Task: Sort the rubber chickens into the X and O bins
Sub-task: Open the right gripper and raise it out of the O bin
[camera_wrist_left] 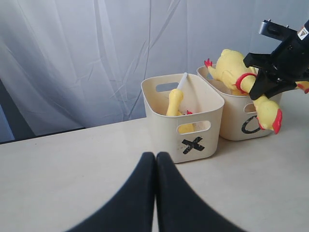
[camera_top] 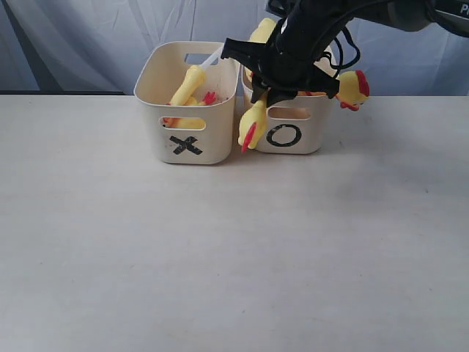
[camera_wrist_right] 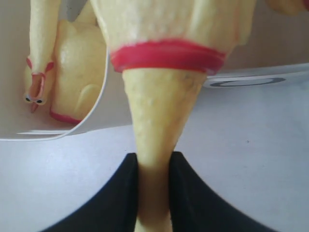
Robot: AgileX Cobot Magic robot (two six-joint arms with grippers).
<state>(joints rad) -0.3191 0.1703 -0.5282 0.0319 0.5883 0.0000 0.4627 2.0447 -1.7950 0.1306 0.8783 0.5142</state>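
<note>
Both closed: right gripper clamps a long chicken by its neck at the O bin rim, left gripper pressed together. At least four chickens, two bins.

Your long banded chicken hangs head-down at the O bin's corner; a second chicken leans inside the X bin.

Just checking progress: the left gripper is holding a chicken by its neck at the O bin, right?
Not quite: it is the right gripper that holds the chicken by its neck at the O bin, as the right wrist view shows. The left gripper is shut on nothing.
</note>
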